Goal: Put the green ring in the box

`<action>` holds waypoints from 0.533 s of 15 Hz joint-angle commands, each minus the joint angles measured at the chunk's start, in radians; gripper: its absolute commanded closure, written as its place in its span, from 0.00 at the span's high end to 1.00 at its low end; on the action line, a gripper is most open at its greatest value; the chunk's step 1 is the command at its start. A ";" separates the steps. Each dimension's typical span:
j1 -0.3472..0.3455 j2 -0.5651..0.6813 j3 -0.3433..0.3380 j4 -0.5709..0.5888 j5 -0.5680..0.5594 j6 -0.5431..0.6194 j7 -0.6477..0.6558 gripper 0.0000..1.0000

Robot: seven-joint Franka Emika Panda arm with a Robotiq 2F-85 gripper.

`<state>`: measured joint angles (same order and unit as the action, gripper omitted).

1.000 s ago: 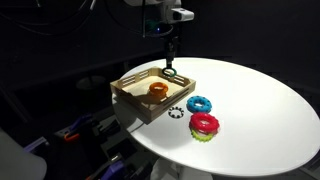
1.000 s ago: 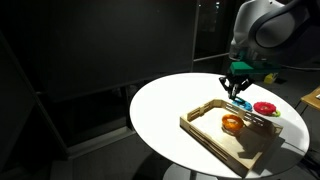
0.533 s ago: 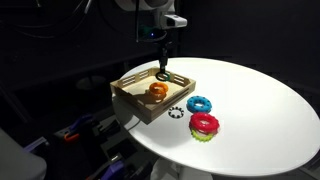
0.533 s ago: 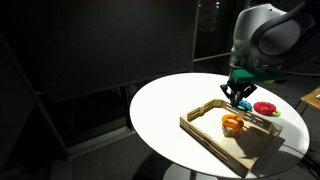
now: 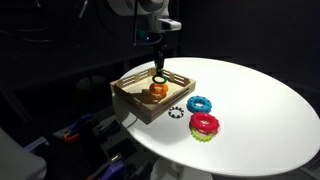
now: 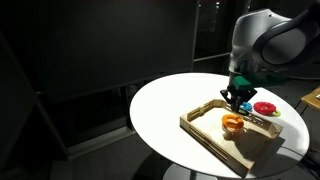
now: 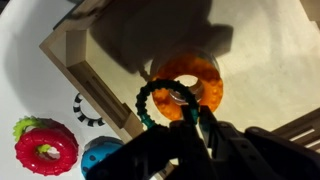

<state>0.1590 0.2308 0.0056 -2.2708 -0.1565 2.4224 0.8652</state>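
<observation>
- box [image 5: 128,92]: sits on the left part of the white table [image 5: 262,112], close to the edge. It has shallow slotted walls and an open top, so a straight drop from above should work.
- orange ring [image 5: 158,89]: sits raised on a pale ring in the box, roughly mid-tray. It takes up the spot under the tool.
- gripper [image 5: 158,70]: hangs vertically over the box interior, inside the wall line in both exterior views. The fingers are pinched narrow on the green ring [image 7: 142,100], gripping one side of the band. That leaves the rest of the loop hanging free below the fingertips, clear for release.
- green ring position: over the box, and in the wrist view it overlaps the left half of the orange ring. I cannot tell whether the two touch or a gap is left; the exterior views are too small to settle it.
- status, my read: transport looks done and only the release is left.
- risk, my read: the green ring may land on the orange one and tilt or slide off it. The walls should keep it inside either way.
- small black ring [image 5: 177,111]: on the bare table just right of the box, outside the wall.
- blue ring [image 5: 199,104] and red ring [image 5: 204,125]: further right, near each other and apart from the box. They are out of the drop path.
</observation>
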 commanded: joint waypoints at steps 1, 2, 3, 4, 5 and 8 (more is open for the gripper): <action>0.017 0.003 -0.013 -0.011 -0.059 0.027 0.044 0.05; 0.020 0.007 -0.015 -0.012 -0.075 0.035 0.054 0.05; 0.021 0.010 -0.016 -0.012 -0.084 0.039 0.059 0.05; 0.023 0.015 -0.018 -0.011 -0.093 0.045 0.067 0.05; 0.024 0.019 -0.019 -0.012 -0.099 0.050 0.075 0.05; 0.030 0.032 -0.020 -0.011 -0.117 0.063 0.102 0.05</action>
<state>0.1685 0.2562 0.0022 -2.2776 -0.2430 2.4644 0.9220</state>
